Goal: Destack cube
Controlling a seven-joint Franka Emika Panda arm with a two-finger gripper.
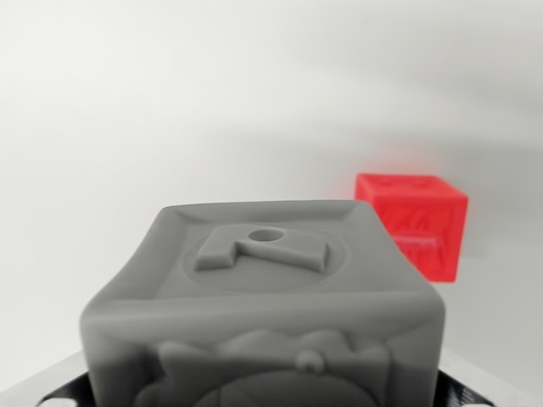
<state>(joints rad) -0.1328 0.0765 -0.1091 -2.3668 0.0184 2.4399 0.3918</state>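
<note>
Filling the wrist view's lower half, the grey cube [263, 305] sits hard against the lens, embossed top face up, dark strips at its lower corners. Behind, to the wrist view's right, a red cube [413, 222] rests alone on the white surface [127, 127], well apart. Destacking looks done or nearly so. The fingers barely show, so whether the claw grips the grey cube cannot be told; next comes setting down or releasing.

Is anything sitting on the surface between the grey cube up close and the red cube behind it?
Nothing visible. The white surface between the grey cube and the red cube looks bare. The end effector itself is partly in the wrist view.
</note>
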